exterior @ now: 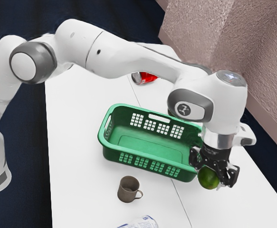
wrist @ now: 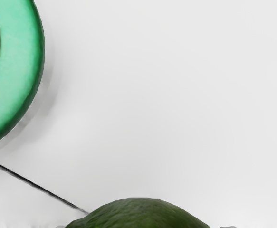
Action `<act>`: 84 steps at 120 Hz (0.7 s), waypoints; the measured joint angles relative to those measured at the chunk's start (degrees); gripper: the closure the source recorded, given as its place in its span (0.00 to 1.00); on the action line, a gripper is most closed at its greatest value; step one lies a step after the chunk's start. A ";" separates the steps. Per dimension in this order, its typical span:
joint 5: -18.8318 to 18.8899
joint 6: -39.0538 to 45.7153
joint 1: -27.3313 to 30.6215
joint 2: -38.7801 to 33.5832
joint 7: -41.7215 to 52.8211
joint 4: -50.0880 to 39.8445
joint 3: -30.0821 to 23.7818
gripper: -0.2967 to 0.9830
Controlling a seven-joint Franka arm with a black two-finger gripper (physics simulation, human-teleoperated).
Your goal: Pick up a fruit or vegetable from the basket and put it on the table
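Green and round, the fruit or vegetable (exterior: 207, 180) is held between the two fingers of the black gripper (exterior: 213, 173), just outside one end of the green plastic basket with latticed sides (exterior: 110, 155). Whether the white table (exterior: 81, 166) is touched by it cannot be told. A grey-brown, handled mug (exterior: 127, 193) is seen near the basket, and a red-and-silver can (exterior: 149, 77) beyond its far side

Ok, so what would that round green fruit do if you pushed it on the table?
The green fruit would probably roll, because its sides look round. It's likely stiff rather than squishy, since I see no dents in its skin. It probably wouldn't tip like a cup, having no flat bottom that I can see.
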 joint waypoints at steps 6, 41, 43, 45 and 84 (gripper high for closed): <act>0.83 0.30 -0.38 6.05 0.75 3.73 -0.64 0.51; 1.36 5.11 0.49 14.28 4.38 7.90 0.04 0.49; 1.44 5.25 0.50 14.30 4.58 8.02 0.05 0.49; 1.54 5.38 0.46 14.32 4.80 8.16 0.04 0.48; 1.93 8.09 0.39 15.09 8.25 9.62 0.22 0.29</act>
